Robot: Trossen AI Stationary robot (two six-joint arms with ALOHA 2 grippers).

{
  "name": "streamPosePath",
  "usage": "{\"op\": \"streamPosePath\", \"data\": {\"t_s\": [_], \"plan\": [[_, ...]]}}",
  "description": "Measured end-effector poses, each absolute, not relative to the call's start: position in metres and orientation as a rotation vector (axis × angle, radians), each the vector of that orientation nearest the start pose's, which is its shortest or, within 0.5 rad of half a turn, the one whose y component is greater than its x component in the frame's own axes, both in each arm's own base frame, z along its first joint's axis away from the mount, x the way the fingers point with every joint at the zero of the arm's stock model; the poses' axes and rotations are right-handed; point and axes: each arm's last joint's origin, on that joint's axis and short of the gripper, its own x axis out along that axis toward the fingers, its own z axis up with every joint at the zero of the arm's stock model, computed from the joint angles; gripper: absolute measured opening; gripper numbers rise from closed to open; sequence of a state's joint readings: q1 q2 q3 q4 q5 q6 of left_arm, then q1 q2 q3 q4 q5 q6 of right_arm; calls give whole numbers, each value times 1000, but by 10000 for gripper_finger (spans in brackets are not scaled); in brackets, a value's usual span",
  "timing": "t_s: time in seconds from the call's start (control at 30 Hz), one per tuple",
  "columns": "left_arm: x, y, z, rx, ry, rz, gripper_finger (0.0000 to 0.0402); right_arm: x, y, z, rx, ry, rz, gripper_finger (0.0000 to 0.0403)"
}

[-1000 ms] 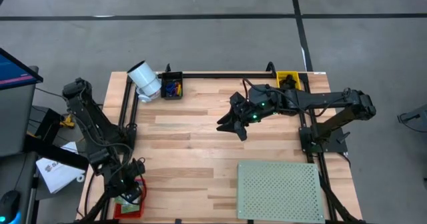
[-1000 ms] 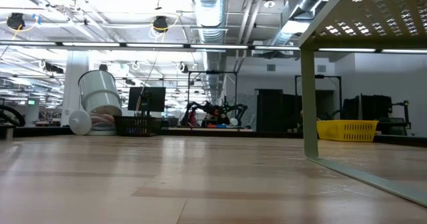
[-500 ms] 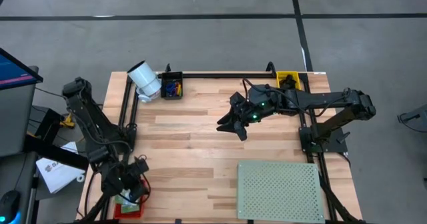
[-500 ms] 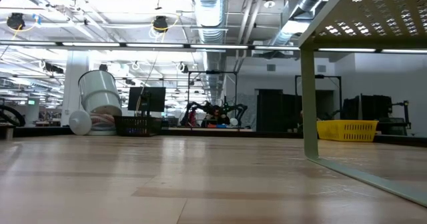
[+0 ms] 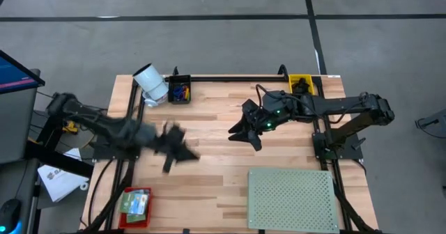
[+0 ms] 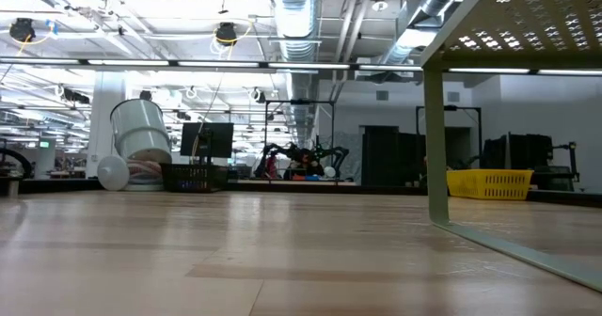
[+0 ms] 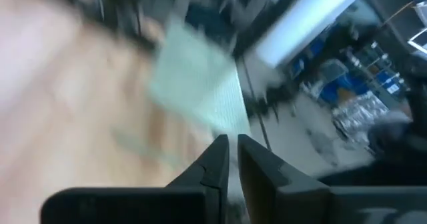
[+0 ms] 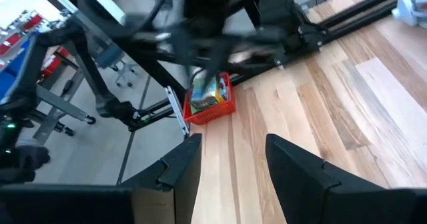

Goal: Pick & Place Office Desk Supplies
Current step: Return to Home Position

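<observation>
Homing looks in hand: your left gripper (image 5: 174,147), fingers closed and empty, blurs at centre-left; right gripper (image 5: 247,131) gapes at centre. Green crayon box (image 5: 134,203) lies in the red bin (image 5: 136,189), lower left. Next, park both arms.

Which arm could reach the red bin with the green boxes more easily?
Left, probably. The red bin sits on the left arm's side, and the left gripper hangs much nearer it than the right gripper does.
</observation>
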State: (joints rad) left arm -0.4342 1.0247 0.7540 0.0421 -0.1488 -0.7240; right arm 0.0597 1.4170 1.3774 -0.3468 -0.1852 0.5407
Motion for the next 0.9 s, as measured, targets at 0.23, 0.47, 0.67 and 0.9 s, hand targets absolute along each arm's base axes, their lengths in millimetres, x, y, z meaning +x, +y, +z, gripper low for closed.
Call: {"op": "streamPosePath", "data": {"t_s": [0.23,0.47,0.67,0.9], "plan": [[222,-7,315,-460,173,-269,26,306,25,389,544,388,112,164],[173,-11,322,-270,128,-216,26,304,30,404,528,243,47,164],[146,-22,274,-266,-5,-217,26,305,29,410,600,174,27,164],[129,-22,215,-268,-16,-193,26,304,35,410,613,168,9,164]]}}
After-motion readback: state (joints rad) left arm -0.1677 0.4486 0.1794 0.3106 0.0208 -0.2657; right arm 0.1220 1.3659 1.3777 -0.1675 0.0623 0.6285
